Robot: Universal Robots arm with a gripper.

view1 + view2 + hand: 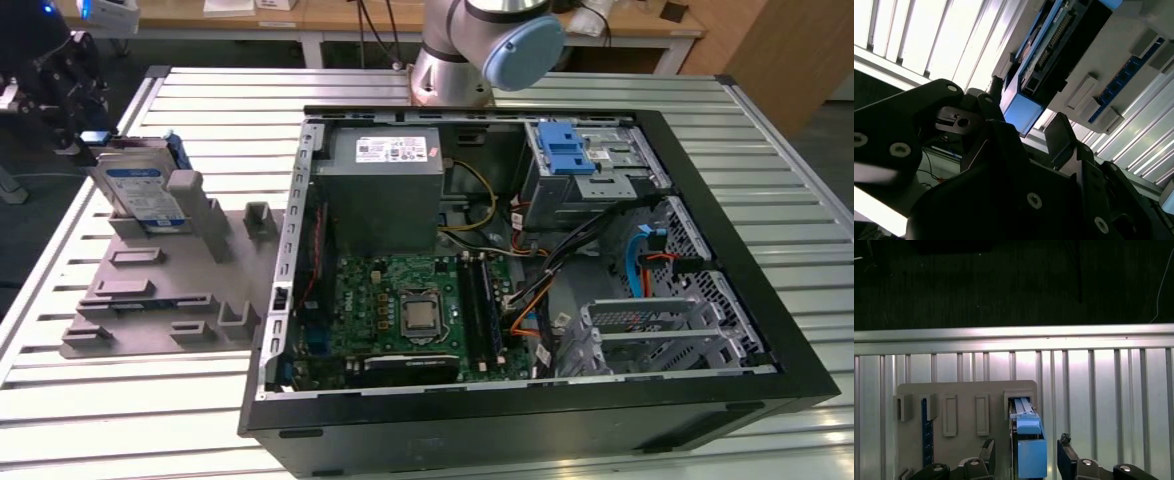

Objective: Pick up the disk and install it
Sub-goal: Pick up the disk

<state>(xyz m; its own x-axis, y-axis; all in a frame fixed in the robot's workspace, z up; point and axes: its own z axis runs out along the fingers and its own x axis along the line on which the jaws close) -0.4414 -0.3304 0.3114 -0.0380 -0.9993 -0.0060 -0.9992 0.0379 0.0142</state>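
The disk (pixel 140 190) stands upright on its edge in a slot of the grey holder (pixel 174 290), at the exterior view's left. It is silver with a white-and-blue label and a blue carrier frame. In the first wrist view I see the disk (pixel 1026 440) edge-on, with my gripper (pixel 1026 456) open around it. One dark finger (pixel 988 452) sits on each side with a gap to the blue frame. The second wrist view shows the blue end of the disk (pixel 1021 112) between the same spread fingers (pixel 1061 135).
An open computer case (pixel 747 380) lies on the slatted metal table (pixel 747 120), with a grey power-supply box (pixel 387 160) and a blue latch on a silver cage (pixel 574 150) inside. The holder also carries a thin blue stick (pixel 927 435). The table's edge (pixel 1014 335) runs just beyond the holder.
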